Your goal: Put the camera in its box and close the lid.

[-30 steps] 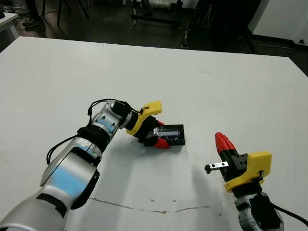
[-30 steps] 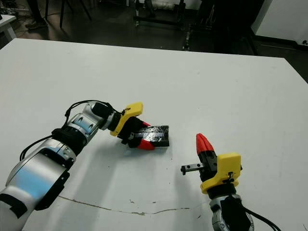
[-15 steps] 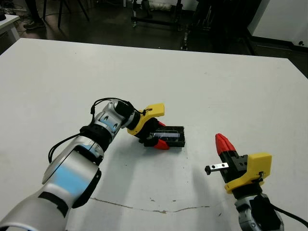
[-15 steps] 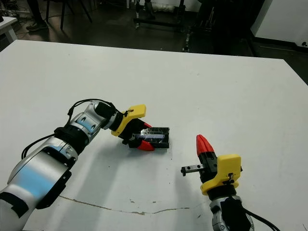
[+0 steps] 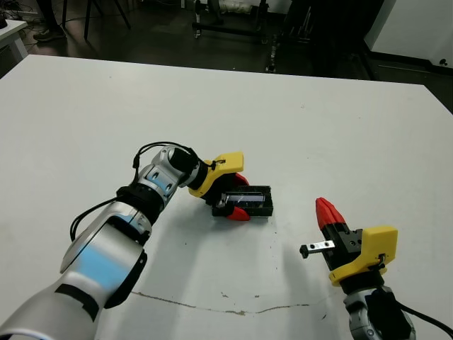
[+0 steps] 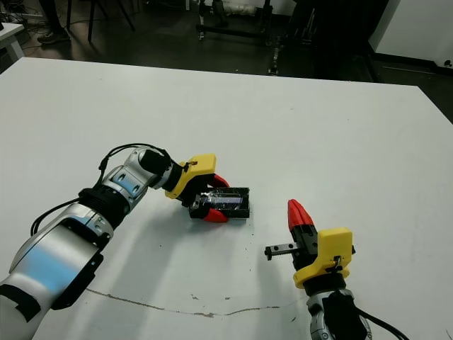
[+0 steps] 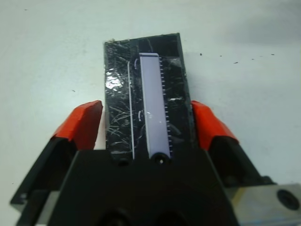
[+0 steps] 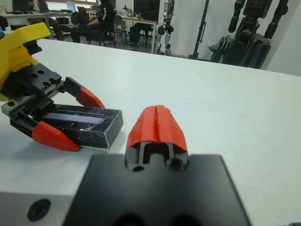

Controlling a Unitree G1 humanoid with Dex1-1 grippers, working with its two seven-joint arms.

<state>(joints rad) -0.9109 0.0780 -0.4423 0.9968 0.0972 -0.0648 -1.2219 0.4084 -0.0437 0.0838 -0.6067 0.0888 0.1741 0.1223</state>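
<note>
The lid (image 7: 146, 103), a glossy black slab with a silvery strip, lies flat on top of the box (image 8: 112, 132), whose dark side shows beneath it near the table's middle. My left gripper (image 5: 239, 197) is open astride the lid's left end. One red finger (image 7: 84, 125) stands on each long side, with a small gap to the lid on both. The camera is hidden. My right gripper (image 5: 327, 211) hovers to the right of the box, nearer to me. It is shut, its red tips pressed together, with nothing in it.
The white table (image 5: 340, 127) stretches wide on all sides, with a thin dark crack line (image 5: 212, 306) near the front edge. Chairs, stands and a seated person (image 8: 101, 19) are beyond the far edge.
My left gripper's fingers have spread a little wider around the lid. The right arm has hardly moved.
</note>
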